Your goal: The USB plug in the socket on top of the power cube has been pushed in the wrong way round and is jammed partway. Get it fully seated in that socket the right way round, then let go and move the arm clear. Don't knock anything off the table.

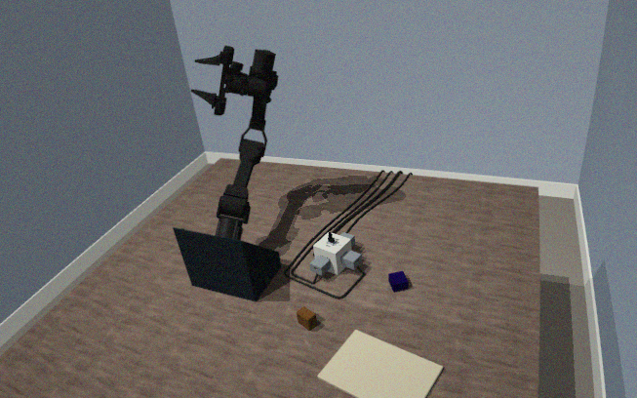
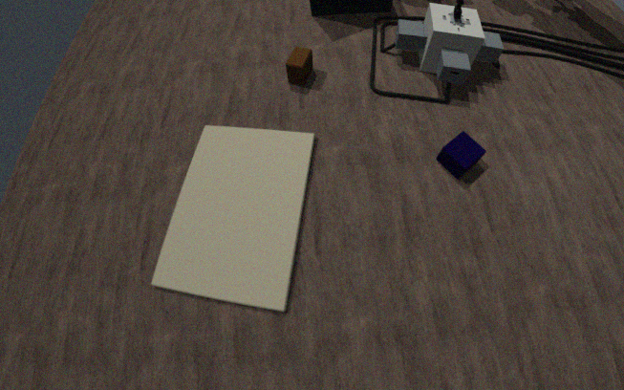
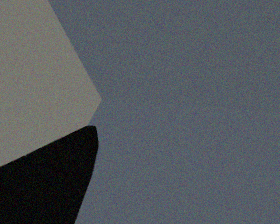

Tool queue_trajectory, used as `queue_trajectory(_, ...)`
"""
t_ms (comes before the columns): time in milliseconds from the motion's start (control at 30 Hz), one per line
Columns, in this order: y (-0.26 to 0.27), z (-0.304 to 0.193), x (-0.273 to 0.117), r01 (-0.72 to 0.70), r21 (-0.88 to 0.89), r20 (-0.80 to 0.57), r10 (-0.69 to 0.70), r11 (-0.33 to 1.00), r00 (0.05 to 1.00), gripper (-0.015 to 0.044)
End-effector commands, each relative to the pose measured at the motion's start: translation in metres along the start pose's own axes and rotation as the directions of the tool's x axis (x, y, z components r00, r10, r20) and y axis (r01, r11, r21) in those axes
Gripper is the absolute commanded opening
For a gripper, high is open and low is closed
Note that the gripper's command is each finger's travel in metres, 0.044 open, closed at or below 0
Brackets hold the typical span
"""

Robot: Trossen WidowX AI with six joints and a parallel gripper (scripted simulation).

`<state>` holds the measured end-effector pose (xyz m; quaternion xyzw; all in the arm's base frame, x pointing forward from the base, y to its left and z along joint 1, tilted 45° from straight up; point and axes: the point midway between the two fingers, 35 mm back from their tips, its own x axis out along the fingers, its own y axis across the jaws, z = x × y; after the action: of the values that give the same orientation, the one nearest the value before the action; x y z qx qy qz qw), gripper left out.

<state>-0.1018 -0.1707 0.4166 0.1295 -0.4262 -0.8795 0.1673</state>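
Note:
The white power cube point(image 1: 327, 257) point(image 2: 453, 42) stands on the table right of the arm's base, with grey blocks plugged into its sides. The small black USB plug point(image 1: 330, 237) point(image 2: 458, 11) stands upright out of the cube's top; how deep it sits and which way round it is are too small to tell. My gripper point(image 1: 193, 76) point(image 3: 190, 134) is open and empty, raised high above the table and far from the cube, pointing left in the top view. The wrist view shows only wall and a pale surface beyond the fingers.
Black cables point(image 1: 355, 213) point(image 2: 566, 48) run from the cube to the back and loop around its front. An orange block point(image 1: 306, 318) point(image 2: 299, 66), a dark blue block point(image 1: 398, 281) point(image 2: 461, 154) and a flat cream board point(image 1: 381, 367) point(image 2: 237, 216) lie on the table. The dark base point(image 1: 212, 264) is left of the cube.

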Motion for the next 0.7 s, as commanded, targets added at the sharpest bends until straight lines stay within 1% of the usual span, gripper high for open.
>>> queue_trajectory(0, 0.001, -0.003, 0.0, -0.002, -0.022, -0.014, 0.001, 1.0, 1.0, 0.0426)
queue_trajectory(33, 0.002, -0.014, -0.001, -0.009, -0.089, -0.054, 0.004, 0.996, 0.999, 0.044)
queue_trajectory(67, 0.004, -0.031, -0.004, -0.031, -0.199, -0.121, 0.007, 0.979, 0.993, 0.044)
queue_trajectory(100, 0.006, -0.052, -0.008, -0.073, -0.325, -0.201, 0.006, 0.943, 0.98, 0.044)
queue_trajectory(167, 0.006, -0.093, -0.02, -0.196, -0.542, -0.354, -0.01, 0.817, 0.935, 0.044)
queue_trajectory(200, 0.005, -0.107, -0.025, -0.25, -0.603, -0.405, -0.021, 0.758, 0.914, 0.044)
queue_trajectory(267, 0.003, -0.126, -0.034, -0.331, -0.672, -0.473, -0.04, 0.663, 0.88, 0.044)
queue_trajectory(367, -0.002, -0.153, -0.049, -0.463, -0.734, -0.568, -0.077, 0.497, 0.819, 0.044)
queue_trajectory(467, -0.009, -0.177, -0.065, -0.586, -0.743, -0.647, -0.121, 0.323, 0.753, 0.044)
queue_trajectory(567, -0.018, -0.199, -0.082, -0.696, -0.703, -0.711, -0.172, 0.147, 0.682, 0.044)
queue_trajectory(667, -0.028, -0.218, -0.101, -0.787, -0.616, -0.763, -0.229, -0.027, 0.605, 0.044)
